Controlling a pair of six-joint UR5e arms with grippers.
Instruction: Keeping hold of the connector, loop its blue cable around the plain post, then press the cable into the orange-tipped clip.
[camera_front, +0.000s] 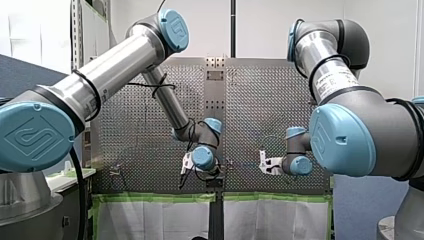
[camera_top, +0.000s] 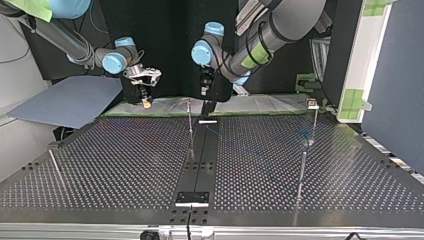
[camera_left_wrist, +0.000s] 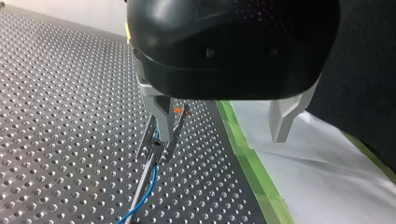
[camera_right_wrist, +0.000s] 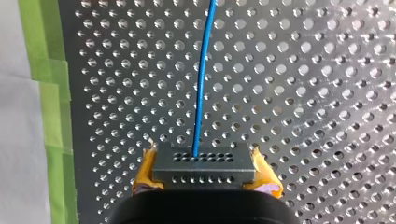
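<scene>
While the connector (camera_right_wrist: 204, 163) is clamped between the yellow pads (camera_right_wrist: 148, 170) of the right hand (camera_right_wrist: 205, 175), its cable (camera_right_wrist: 201, 93) is seen running straight ahead of that hand, over the worktop (camera_right_wrist: 303, 93). The holding part of the task is thus judged to be met. The left hand (camera_left_wrist: 224, 120) is held with its fingers (camera_left_wrist: 161, 109) well apart and nothing between them. Just behind one finger the clip (camera_left_wrist: 180, 111) stands upright, and the cable is seen running beside the clip's post up to its prongs. Whether it is seated in the clip cannot be told, since the finger covers that spot. No loop around a post is shown in any view, so the looping cannot be confirmed as done; the pressing is judged to be either in hand or left to do.
</scene>
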